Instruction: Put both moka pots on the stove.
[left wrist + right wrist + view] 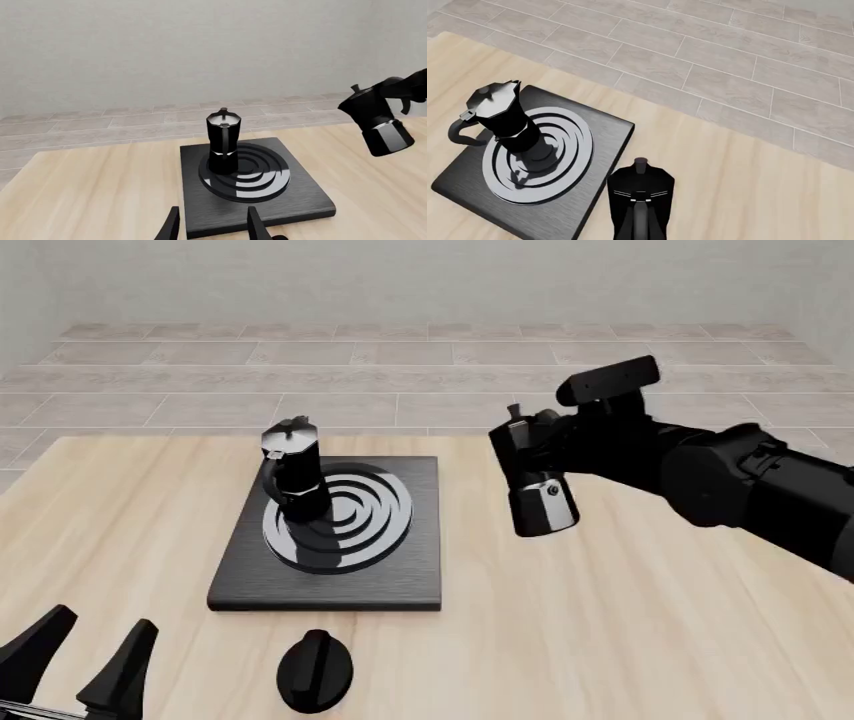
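Observation:
One moka pot (294, 480) stands upright on the left part of the stove's burner rings, on the stove (240, 580). My right gripper (567, 450) is shut on the second moka pot (537, 485) and holds it in the air to the right of the stove, slightly tilted. My left gripper (87, 660) is open and empty at the near left of the table. In the left wrist view the standing pot (223, 142) sits on the stove (300, 195), with the held pot (377, 122) to the right of it. The right wrist view shows the held pot (640, 200) beside the stove (607, 130).
A flat black round knob (316, 670) lies on the wooden table (641, 640) just in front of the stove. A tiled floor and a grey wall lie beyond the table's far edge.

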Robot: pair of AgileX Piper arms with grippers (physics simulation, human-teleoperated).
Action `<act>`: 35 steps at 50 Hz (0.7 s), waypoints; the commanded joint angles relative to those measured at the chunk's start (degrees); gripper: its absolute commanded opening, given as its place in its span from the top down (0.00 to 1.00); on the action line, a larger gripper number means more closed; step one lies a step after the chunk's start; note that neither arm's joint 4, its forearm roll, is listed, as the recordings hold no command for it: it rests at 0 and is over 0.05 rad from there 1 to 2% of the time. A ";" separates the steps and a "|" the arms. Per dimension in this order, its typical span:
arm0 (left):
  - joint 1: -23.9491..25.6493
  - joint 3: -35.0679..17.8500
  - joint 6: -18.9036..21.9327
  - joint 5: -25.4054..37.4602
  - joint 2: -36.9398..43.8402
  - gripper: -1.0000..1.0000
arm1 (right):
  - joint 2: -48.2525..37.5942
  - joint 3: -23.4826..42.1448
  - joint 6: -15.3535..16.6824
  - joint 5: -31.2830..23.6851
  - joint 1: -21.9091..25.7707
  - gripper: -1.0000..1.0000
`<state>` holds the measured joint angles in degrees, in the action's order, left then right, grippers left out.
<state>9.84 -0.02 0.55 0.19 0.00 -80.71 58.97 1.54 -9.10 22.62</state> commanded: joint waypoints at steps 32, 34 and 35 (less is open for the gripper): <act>-0.18 0.00 -0.11 -0.13 0.02 0.00 | -20.77 21.54 -2.56 2.08 8.88 1.00; -0.17 0.00 -0.10 -0.12 0.02 0.00 | -21.62 22.60 -2.50 1.97 9.02 1.00; -0.18 0.00 -0.09 -0.12 0.02 0.00 | -22.36 23.35 -2.59 1.84 9.26 1.00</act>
<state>9.84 -0.02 0.55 0.18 0.00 -99.05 75.72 -0.39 -7.46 30.32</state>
